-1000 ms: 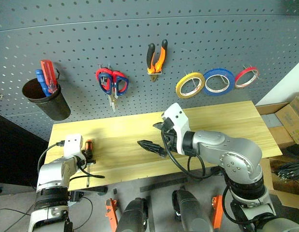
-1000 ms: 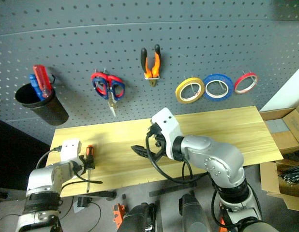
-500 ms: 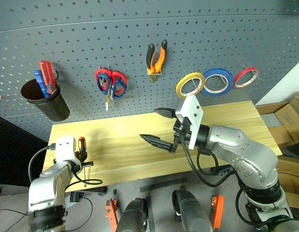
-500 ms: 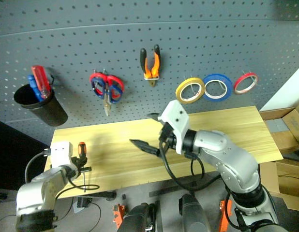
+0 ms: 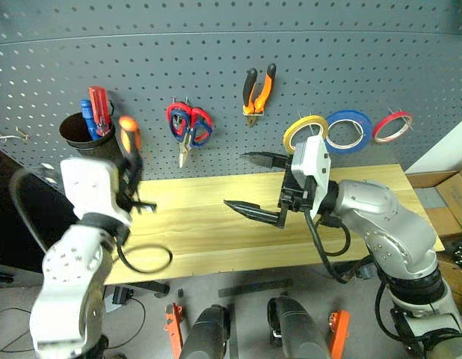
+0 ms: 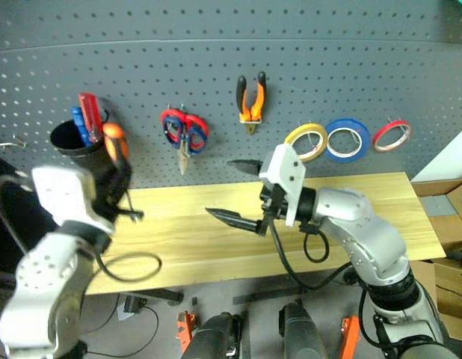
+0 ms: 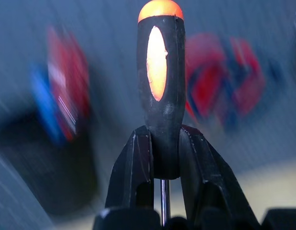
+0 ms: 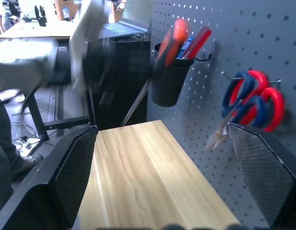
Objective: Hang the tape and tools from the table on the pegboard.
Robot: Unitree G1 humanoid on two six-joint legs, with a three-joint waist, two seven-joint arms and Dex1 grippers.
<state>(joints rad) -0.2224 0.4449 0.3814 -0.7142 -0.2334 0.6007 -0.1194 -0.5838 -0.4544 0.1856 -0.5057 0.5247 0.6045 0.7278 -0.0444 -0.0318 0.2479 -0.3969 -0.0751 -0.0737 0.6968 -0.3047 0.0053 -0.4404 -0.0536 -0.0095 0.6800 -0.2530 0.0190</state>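
Black cup [image 5: 85, 140] on pegboard [image 5: 216, 67], red screwdriver [image 5: 99, 109], blue screwdriver [image 5: 87, 118] inside

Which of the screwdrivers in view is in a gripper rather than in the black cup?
The orange-and-black screwdriver, clamped handle-up by the left gripper. The red screwdriver and blue screwdriver stand in the black cup on the pegboard.

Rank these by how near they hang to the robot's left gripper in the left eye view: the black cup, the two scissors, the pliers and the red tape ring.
From the left gripper, shut on the orange-and-black screwdriver:
1. Black cup, on the pegboard just beside it.
2. Scissors, the next hook along.
3. Pliers, near the board's middle, higher up.
4. Red tape ring, at the far right end.
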